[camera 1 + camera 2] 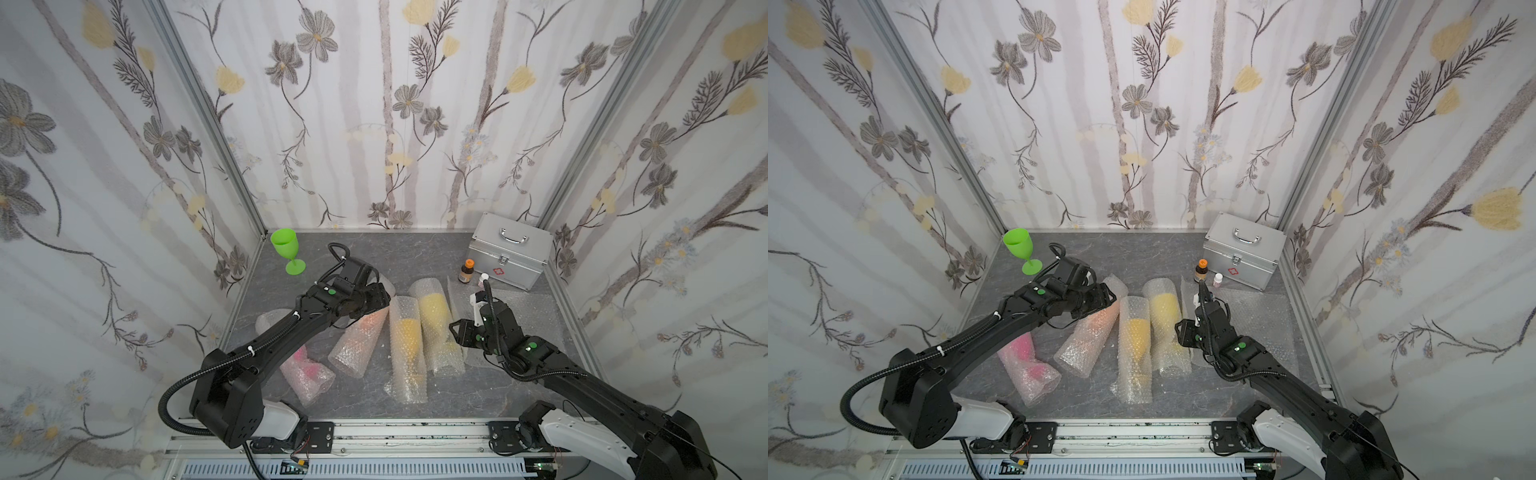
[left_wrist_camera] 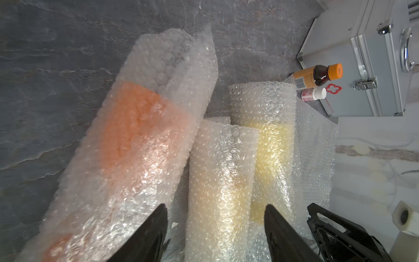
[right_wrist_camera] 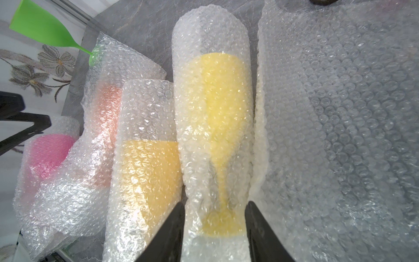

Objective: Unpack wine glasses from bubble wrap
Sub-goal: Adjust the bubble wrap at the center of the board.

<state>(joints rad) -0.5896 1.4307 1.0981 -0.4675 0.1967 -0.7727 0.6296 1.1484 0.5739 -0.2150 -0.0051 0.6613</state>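
Observation:
A lime green wine glass (image 1: 286,249) (image 1: 1019,245) stands bare and upright at the back left. Side by side on the grey floor lie several bubble wrap rolls, each with a glass inside: pink (image 1: 307,370), orange (image 1: 357,340) (image 2: 136,127), amber (image 1: 407,345) (image 2: 217,181) and yellow (image 1: 436,324) (image 3: 215,113). My left gripper (image 2: 215,207) (image 1: 380,297) hangs open over the far ends of the orange and amber rolls. Its fingers straddle the amber one without touching it. My right gripper (image 3: 215,204) (image 1: 455,332) is open over the yellow roll at the glass's foot.
A flat bubble wrap sheet (image 1: 528,316) (image 3: 340,113) lies to the right of the yellow roll. At the back right stands a silver case (image 1: 509,255), with a brown orange-capped bottle (image 1: 467,271) and a small white bottle (image 1: 483,279) in front of it. Walls close in three sides.

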